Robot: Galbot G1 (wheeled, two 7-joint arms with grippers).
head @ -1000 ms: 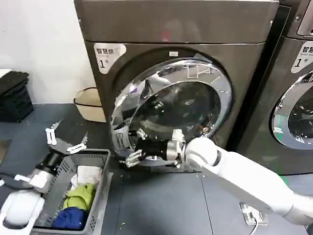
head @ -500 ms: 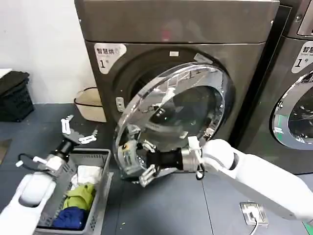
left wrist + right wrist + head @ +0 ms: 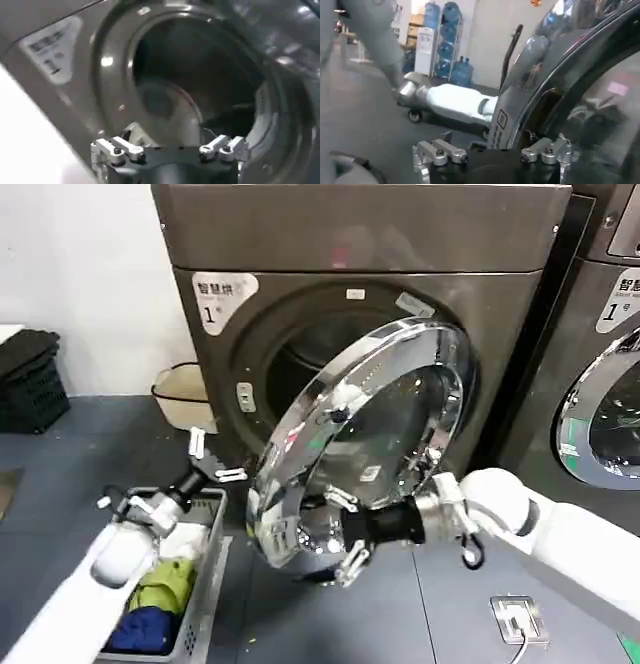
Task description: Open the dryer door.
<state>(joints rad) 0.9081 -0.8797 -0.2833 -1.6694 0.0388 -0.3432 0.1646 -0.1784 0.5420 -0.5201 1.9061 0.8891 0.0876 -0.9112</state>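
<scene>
The dark bronze-grey dryer (image 3: 350, 244) with a white "1" label (image 3: 222, 292) stands in the middle. Its dryer door (image 3: 385, 424), a chrome ring around dark glass, stands swung partway out, hinged on the right. My right gripper (image 3: 343, 532) is open at the door's lower free edge. In the right wrist view the chrome rim (image 3: 535, 75) runs between the spread fingers of the right gripper (image 3: 495, 152). My left gripper (image 3: 215, 459) hangs open and empty by the dryer's lower left corner. In the left wrist view the left gripper (image 3: 170, 150) faces the dark round opening (image 3: 200, 90).
A grey laundry basket (image 3: 205, 584) with clothes sits under my left arm. A beige tub (image 3: 185, 399) and a black crate (image 3: 30, 379) stand at the left wall. A second like machine (image 3: 600, 384) stands at the right. A white power strip (image 3: 515, 619) lies on the floor.
The door has swung further out from the dryer, with my right gripper moving right along its lower edge. My left gripper has risen and moved right toward the dryer.
</scene>
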